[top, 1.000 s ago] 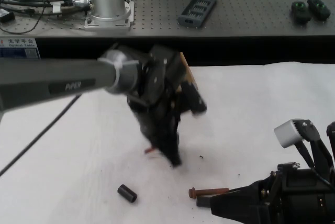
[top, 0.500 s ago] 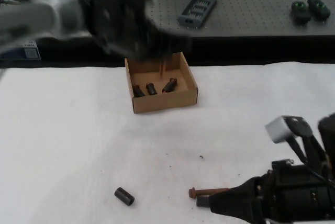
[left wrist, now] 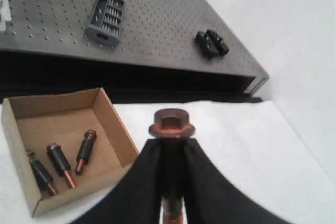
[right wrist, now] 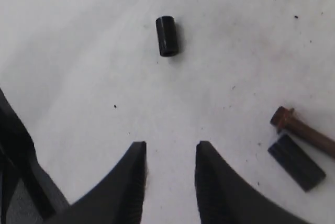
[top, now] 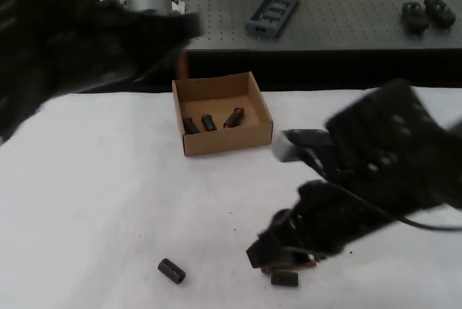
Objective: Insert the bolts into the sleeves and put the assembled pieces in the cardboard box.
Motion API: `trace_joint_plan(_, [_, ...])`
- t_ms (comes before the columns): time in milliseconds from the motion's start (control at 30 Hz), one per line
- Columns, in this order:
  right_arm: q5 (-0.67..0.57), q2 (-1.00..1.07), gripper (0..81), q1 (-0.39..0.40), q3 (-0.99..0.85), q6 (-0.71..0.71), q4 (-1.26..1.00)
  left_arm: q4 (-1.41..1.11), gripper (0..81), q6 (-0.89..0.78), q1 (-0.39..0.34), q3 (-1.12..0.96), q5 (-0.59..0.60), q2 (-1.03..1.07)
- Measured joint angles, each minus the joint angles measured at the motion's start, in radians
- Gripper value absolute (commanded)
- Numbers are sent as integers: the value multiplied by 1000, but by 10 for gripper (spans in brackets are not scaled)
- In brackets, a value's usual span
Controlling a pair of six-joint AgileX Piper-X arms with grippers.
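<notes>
Left gripper (left wrist: 168,148) pinching bolt (left wrist: 171,124), head clear of fingertips. Right gripper (right wrist: 170,150) spread above cloth (right wrist: 78,77). Sleeve (top: 172,271) lower left of high view, box (top: 224,141) upper centre. Risk: bolt possibly skewed in grip, jamming at sleeve mouth.

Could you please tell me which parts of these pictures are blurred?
High view: the left arm and right arm are dark smears, while the cardboard box and the loose sleeve read clearly. Left wrist view: the bolt in the left gripper is crisp. Right wrist view: the right gripper and that sleeve are clear.
</notes>
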Motion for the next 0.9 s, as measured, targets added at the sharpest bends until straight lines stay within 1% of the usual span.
trace_joint_plan(67, [8,59,247,2,-72,-22,55,-32,6,-12,41,72,0,-78])
trace_joint_plan(100, [13,90,248,3,-114,-37,88,-46,6,-16,41,103,0,-85])
trace_joint_plan(133, [15,90,253,3,-122,-40,88,-48,6,-16,65,108,0,-116])
trace_joint_plan(267, [34,178,316,12,-234,-74,186,-66,6,-42,155,218,1,-224])
trace_joint_plan(367, [81,229,325,23,-299,-123,255,-69,6,-66,221,269,1,-280])
trace_joint_plan(433, [133,294,325,46,-375,-159,341,-70,6,-74,251,297,8,-300])
trace_joint_plan(567, [191,355,325,104,-438,-178,383,-67,6,-75,269,323,34,-308])
trace_joint_plan(767, [263,446,326,198,-524,-182,409,-71,6,-82,270,327,67,-308])
trace_joint_plan(900, [309,512,326,236,-607,-182,436,-71,6,-82,280,327,69,-311])
